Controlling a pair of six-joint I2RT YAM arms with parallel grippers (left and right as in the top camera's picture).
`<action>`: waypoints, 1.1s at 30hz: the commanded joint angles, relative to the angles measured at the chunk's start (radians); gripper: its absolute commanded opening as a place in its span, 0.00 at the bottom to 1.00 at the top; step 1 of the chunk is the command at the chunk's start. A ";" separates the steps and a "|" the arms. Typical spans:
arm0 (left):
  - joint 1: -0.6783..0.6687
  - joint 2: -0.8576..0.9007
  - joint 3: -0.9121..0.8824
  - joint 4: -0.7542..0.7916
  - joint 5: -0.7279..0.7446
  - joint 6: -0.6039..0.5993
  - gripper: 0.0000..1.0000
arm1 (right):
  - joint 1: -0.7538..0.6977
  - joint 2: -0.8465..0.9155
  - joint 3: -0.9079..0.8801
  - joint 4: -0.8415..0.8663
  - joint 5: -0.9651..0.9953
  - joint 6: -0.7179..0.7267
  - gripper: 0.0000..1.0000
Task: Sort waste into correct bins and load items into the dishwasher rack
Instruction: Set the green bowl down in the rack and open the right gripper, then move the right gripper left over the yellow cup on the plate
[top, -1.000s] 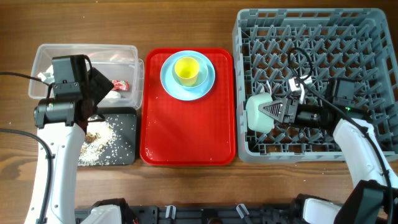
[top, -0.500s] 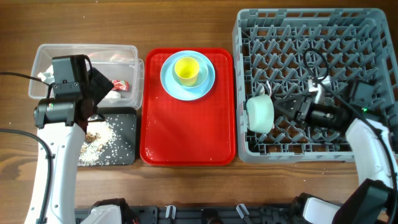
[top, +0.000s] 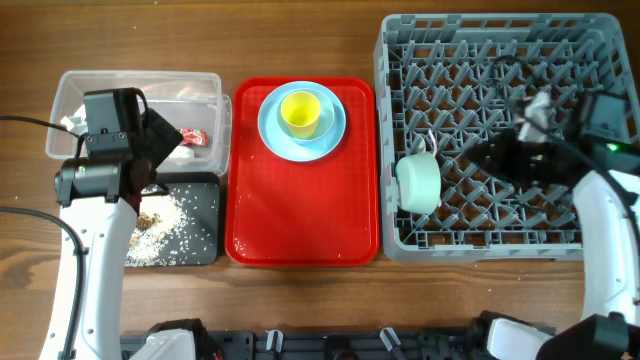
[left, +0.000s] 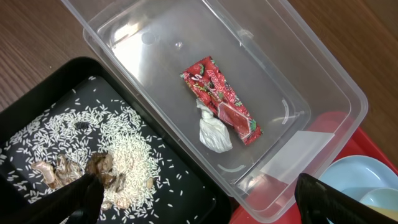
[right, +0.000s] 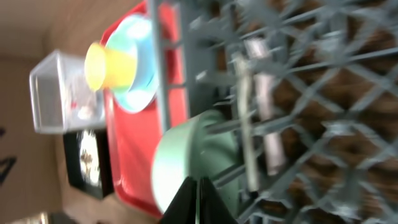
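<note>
The mint green bowl (top: 418, 182) stands on its side at the left edge of the grey dishwasher rack (top: 500, 40); it also shows in the right wrist view (right: 186, 162). A white fork and spoon (right: 255, 99) lie in the rack next to it. My right gripper (top: 478, 155) is shut and empty, to the right of the bowl (right: 199, 186). The yellow cup (top: 300, 112) sits on the blue plate (top: 325, 140). My left gripper (left: 199, 196) is open and empty over the bins. The red wrapper (left: 221, 99) and tissue (left: 214, 132) lie in the clear tub (left: 323, 106). Rice scraps (left: 118, 140) lie in the black tray (left: 186, 186).
The flat red serving tray (top: 300, 210) lies between the bins and the rack, with the plate at its far end. The table is brown wood. Cables trail over the rack by my right arm.
My right gripper has let go of the mint bowl, drawn back to the right across the rack and shut. The bowl stays on its side in the rack. The left arm has not moved.
</note>
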 joint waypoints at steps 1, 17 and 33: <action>0.005 -0.009 0.012 0.000 -0.006 0.016 1.00 | 0.126 -0.022 0.021 0.001 -0.035 -0.034 0.04; 0.005 -0.009 0.012 0.000 -0.006 0.016 1.00 | 0.527 -0.012 -0.009 0.001 0.539 0.223 0.04; 0.005 -0.009 0.012 0.000 -0.006 0.016 1.00 | 0.528 -0.013 0.031 -0.120 0.904 0.325 0.08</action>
